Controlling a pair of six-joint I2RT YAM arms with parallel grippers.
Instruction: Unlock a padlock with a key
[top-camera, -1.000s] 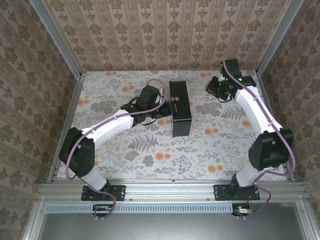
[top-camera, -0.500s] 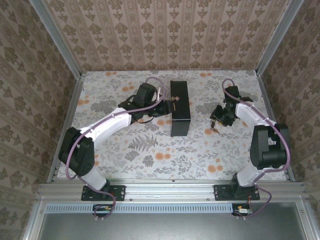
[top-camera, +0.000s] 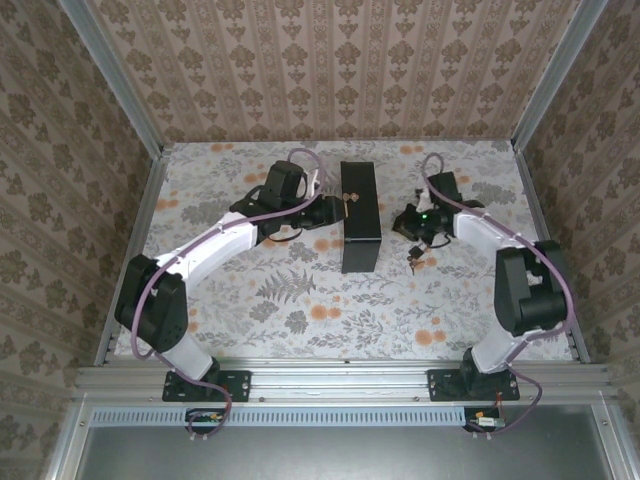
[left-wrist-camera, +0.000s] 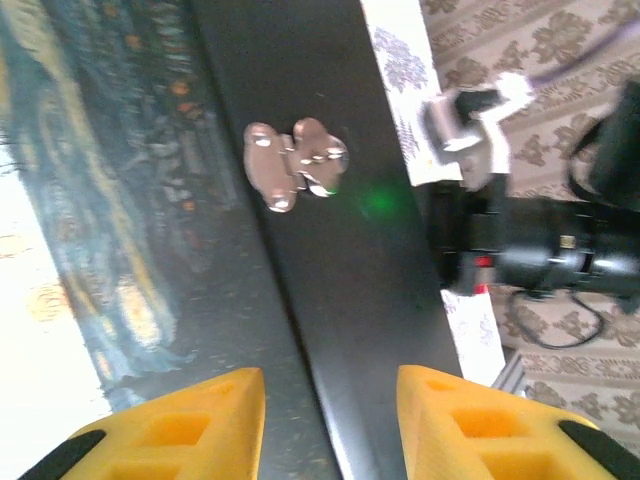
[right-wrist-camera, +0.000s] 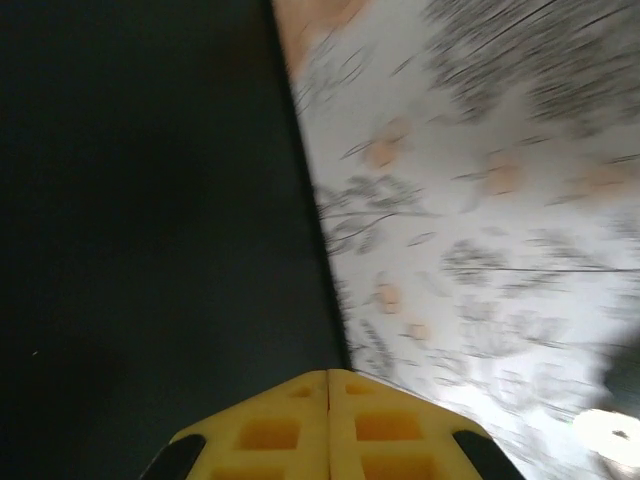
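Patterned wallpaper encloses a table (top-camera: 300, 300) covered in a grey and orange floral cloth. Two white and black arms reach in from the near edge toward the middle. Between them lies a long dark box (top-camera: 360, 235), its lid painted with a blue and yellow swirling sky (left-wrist-camera: 90, 230).

Just left of the box, the left gripper (top-camera: 325, 213) faces the box's dark side, its yellow fingers (left-wrist-camera: 170, 430) partly open with nothing between them. To the right of the box, the right gripper (top-camera: 408, 225) has its yellow pads (right-wrist-camera: 270, 430) pressed together, with nothing visible between them.

On the box's dark face, the latch (left-wrist-camera: 295, 165) shows as a small shiny metal lump, blurred, directly ahead of the left gripper. Just nearer than the right gripper sits a tiny dark sliver, the key (top-camera: 410, 263); I cannot tell whether it is held.
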